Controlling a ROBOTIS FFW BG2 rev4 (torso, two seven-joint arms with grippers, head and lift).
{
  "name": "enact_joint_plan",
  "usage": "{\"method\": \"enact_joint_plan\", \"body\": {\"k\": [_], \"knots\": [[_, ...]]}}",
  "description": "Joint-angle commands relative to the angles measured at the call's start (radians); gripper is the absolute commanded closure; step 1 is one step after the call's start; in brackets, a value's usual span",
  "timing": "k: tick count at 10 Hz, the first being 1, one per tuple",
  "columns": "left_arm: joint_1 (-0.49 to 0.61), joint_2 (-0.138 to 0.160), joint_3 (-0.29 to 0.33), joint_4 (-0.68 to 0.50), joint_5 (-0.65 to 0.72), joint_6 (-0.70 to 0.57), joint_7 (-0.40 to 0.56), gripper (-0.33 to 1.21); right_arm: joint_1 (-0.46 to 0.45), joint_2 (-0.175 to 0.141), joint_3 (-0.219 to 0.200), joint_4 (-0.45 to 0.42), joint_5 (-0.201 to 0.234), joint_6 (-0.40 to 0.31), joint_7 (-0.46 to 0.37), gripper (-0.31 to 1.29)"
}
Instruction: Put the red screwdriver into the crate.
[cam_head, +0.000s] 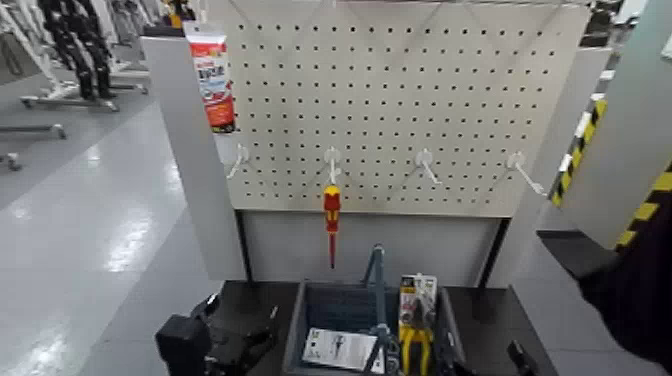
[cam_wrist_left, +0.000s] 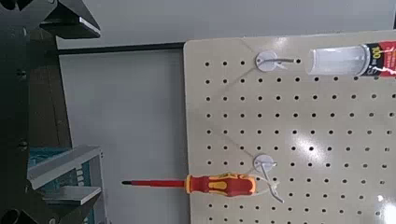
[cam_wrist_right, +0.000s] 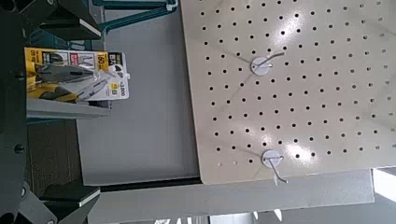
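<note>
White pegboard (cam_head: 380, 110), red screwdriver (cam_head: 332, 215) hanging beyond left end effector (cam_head: 245, 322), its fingers apart, crate (cam_head: 300, 325) below.

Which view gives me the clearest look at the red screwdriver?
The left wrist view: the red screwdriver shows there larger, handle to tip, unobstructed. The head view shows it whole but smaller, hanging above the crate; the right wrist view lacks it.

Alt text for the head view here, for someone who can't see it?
A red screwdriver hangs from a hook on a pegboard, above a grey-blue crate holding yellow-handled pliers and a white card. The robot's left gripper is left of the crate, its right gripper to the right; a red-and-white tube hangs upper left.
</note>
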Motion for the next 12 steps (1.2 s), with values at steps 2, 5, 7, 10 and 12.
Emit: {"method": "enact_joint_plan", "body": {"k": [2,5,7,10,12], "knots": [[-0.07,-0.008,0.036,0.0,0.005,0.094,-0.139,0.12,-0.001,0.0,0.002,0.001,-0.002,0.001,0.0,0.13],[-0.147,-0.023,0.057,0.018,0.002,0.163,-0.271,0.12,-0.005,-0.002,0.005,0.001,-0.003,0.001,0.0,0.13],[-0.201,-0.019,0.034,0.032,0.014,0.194,-0.317,0.12,-0.006,-0.002,0.006,0.003,-0.005,0.001,0.0,0.13],[-0.288,0.012,-0.019,0.08,0.06,0.226,-0.38,0.12,-0.009,-0.003,0.008,0.006,-0.009,0.001,0.001,0.13],[-0.356,0.007,-0.068,0.136,0.083,0.192,-0.395,0.12,-0.012,-0.006,0.014,0.011,-0.012,0.001,0.001,0.13]]}}
